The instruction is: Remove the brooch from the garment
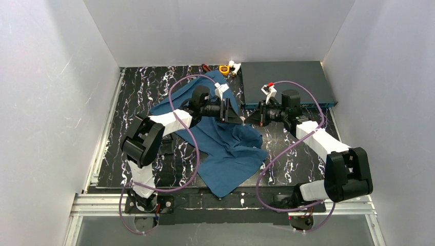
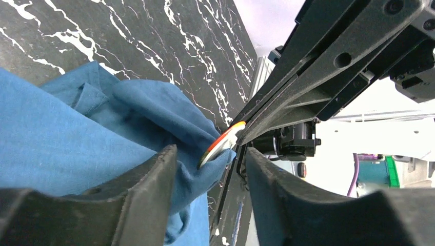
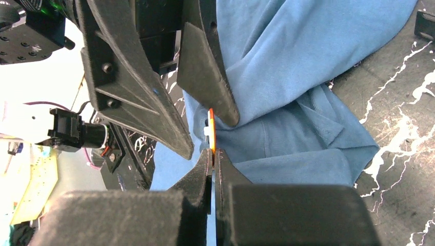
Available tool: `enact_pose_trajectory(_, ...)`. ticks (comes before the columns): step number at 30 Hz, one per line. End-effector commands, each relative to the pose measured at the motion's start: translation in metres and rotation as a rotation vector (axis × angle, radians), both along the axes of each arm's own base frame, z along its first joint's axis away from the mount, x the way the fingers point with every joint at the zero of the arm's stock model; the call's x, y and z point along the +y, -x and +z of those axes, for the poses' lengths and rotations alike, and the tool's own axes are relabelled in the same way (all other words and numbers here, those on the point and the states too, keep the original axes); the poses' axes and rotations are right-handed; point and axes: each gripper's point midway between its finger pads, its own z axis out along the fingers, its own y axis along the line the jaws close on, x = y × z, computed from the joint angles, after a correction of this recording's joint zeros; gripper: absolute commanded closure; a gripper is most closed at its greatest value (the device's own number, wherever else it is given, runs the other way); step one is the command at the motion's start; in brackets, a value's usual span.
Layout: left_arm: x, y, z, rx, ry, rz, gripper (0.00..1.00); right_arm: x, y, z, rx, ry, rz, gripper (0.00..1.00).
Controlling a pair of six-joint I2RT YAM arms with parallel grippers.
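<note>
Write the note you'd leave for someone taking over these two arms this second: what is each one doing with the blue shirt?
Right gripper: shut on the edge of the orange brooch.
Left gripper: open, straddling the cloth fold at the brooch.
Garment: crumpled on the table, one fold raised to the brooch.
Done: brooch grasped.
Left: pull it free; it sits against the cloth.

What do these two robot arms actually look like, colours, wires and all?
The left arm and right arm both have chunky black joints joined by links wrapped in white. A thin purple cable loops loosely along each one. The left pincer and right pincer are matt black, each with two tapered, wedge-shaped fingers.
</note>
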Motion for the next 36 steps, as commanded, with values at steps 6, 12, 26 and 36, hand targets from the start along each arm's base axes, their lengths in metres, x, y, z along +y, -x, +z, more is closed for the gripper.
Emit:
enact_pose_trajectory(6,-0.001,-0.009,0.022,-0.073,-0.001,0.061,0.5,0.0,0.002,0.016,-0.018,-0.054,-0.041,0.99)
enact_pose_trajectory(12,0.001,-0.007,0.011,-0.068,-0.02,0.064,0.58,0.001,0.003,0.016,0.026,-0.079,-0.066,0.99)
enact_pose_trajectory(26,-0.002,-0.012,0.005,-0.043,-0.032,0.09,0.6,0.002,0.003,0.017,0.055,-0.101,-0.077,0.99)
enact_pose_trajectory(36,-0.002,-0.011,0.0,-0.032,-0.042,0.097,0.84,0.001,0.004,0.017,0.054,-0.098,-0.082,0.99)
